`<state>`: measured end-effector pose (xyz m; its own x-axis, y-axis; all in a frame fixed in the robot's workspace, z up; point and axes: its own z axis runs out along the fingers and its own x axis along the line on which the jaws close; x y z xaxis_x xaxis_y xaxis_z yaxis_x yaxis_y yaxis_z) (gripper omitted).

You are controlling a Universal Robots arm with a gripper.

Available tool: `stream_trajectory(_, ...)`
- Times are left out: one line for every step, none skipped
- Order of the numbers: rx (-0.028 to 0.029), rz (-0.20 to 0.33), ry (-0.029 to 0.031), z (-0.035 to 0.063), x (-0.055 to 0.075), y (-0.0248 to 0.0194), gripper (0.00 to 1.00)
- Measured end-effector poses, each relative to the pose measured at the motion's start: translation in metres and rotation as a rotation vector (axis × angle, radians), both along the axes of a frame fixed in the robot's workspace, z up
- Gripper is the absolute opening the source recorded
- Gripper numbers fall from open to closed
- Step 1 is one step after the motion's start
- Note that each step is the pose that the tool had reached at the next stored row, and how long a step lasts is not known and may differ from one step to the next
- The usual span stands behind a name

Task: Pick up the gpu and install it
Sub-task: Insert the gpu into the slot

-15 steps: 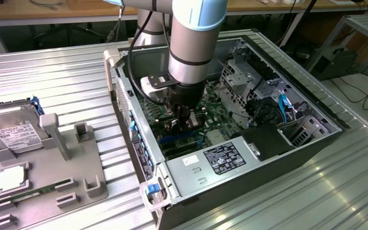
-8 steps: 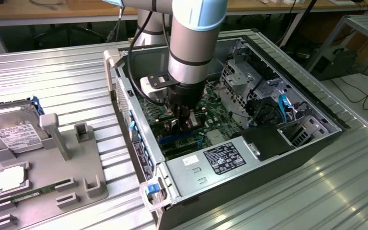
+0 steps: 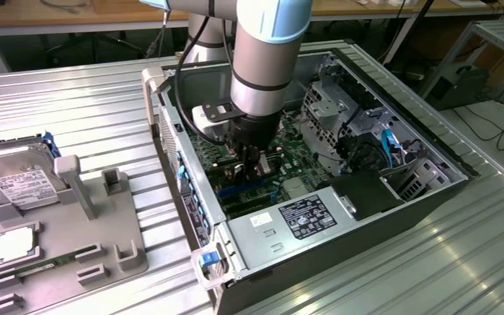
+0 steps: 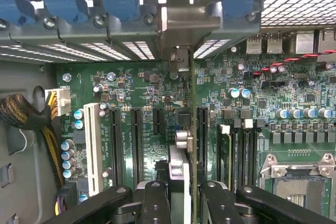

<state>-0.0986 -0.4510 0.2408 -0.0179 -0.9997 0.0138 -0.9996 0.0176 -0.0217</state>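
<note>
Jaws pinch the gpu (image 4: 192,129), a thin edge-on card with a silver bracket, above the motherboard (image 4: 142,93).

1. The arm (image 3: 261,59) is a thick round tube, silver-grey metal, with a pale blue cap at the joint near 12 o'clock of the exterior view.
2. A black band rings the tube low on its length.
3. Below the band the wrist narrows to a black section.
4. A small grey-and-black box (image 3: 212,113), likely the camera, juts from the wrist at its 9 o'clock side.
5. A thin cable runs down beside the arm.
6. The claw (image 4: 185,203) is black, with two dark fingers (image 4: 155,203) on rounded, jointed links; round pivot pins show on the links.
</note>
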Motion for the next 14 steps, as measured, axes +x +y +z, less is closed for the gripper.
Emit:
stream_trajectory(0.0000, 0.000, 0.0000, 0.0000, 0.0000, 0.0000, 0.28)
stream_trajectory(0.0001, 0.000, -0.0001, 0.0000, 0.0000, 0.0000, 0.28)
stream_trajectory(0.0001, 0.000, 0.0000, -0.0001, 0.0000, 0.0000, 0.28)
stream_trajectory(0.0001, 0.000, -0.0001, -0.0001, 0.0000, 0.0000, 0.28)
stream_trajectory(0.0001, 0.000, -0.0004, -0.0001, -0.0001, 0.0000, 0.28)
stream_trajectory(0.0000, 0.000, -0.0015, -0.0001, -0.0004, 0.0000, 0.28)
stream_trajectory(0.0001, 0.000, -0.0029, -0.0001, -0.0007, 0.0000, 0.28)
stream_trajectory(0.0001, 0.000, -0.0044, -0.0001, -0.0011, 0.0000, 0.28)
stream_trajectory(0.0001, 0.000, -0.0056, -0.0001, -0.0014, 0.0000, 0.28)
stream_trajectory(0.0001, 0.000, -0.0072, -0.0001, -0.0018, 0.0000, 0.28)
stream_trajectory(0.0001, 0.000, -0.0080, -0.0001, -0.0021, 0.0000, 0.28)
stream_trajectory(0.0001, 0.000, -0.0086, -0.0001, -0.0022, 0.0000, 0.28)
stream_trajectory(0.0001, 0.000, -0.0088, -0.0001, -0.0023, 0.0000, 0.28)
stream_trajectory(0.0002, 0.000, -0.0091, -0.0001, -0.0023, -0.0001, 0.28)
